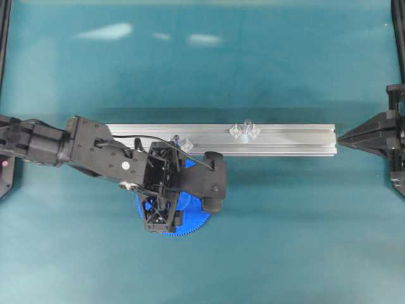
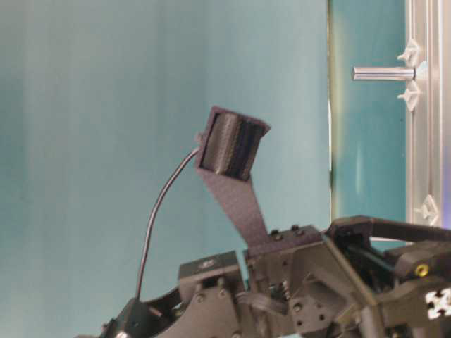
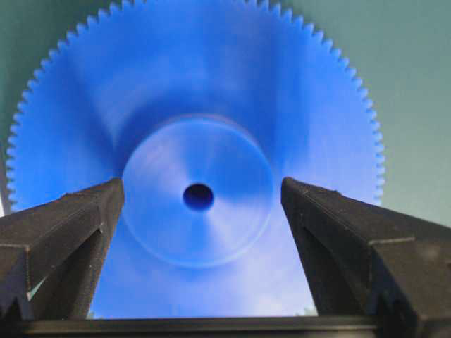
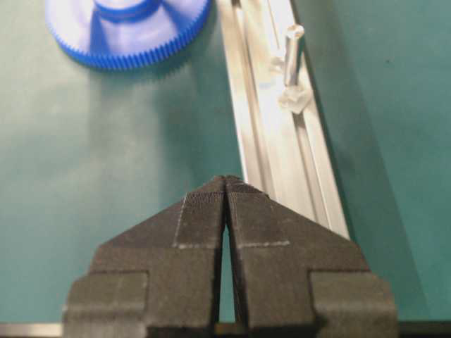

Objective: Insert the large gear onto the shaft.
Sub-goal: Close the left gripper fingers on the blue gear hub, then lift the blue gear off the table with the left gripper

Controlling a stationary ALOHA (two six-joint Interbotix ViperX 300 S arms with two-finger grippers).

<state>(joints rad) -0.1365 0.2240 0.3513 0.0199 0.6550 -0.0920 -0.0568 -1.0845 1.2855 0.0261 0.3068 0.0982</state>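
The large gear (image 1: pixel 190 218) lies flat on the counter (image 1: pixel 285 240), just in front of the rail (image 1: pixel 285 139). The shaft (image 1: pixel 247 126) stands on the rail, to the gear's right.

Teal table (image 1: pixel 285 228): large gear (image 1: pixel 190 221), aluminium rail (image 1: pixel 285 140).

The left arm is reaching in from the left edge of the overhead view, its wrist angling downward, the left gripper (image 3: pixel 201 211) standing with its two black fingers (image 3: pixel 70 225) spread wide. The right gripper (image 4: pixel 225 184) is waiting at the far right, fingertips pressed together, pointing inward.
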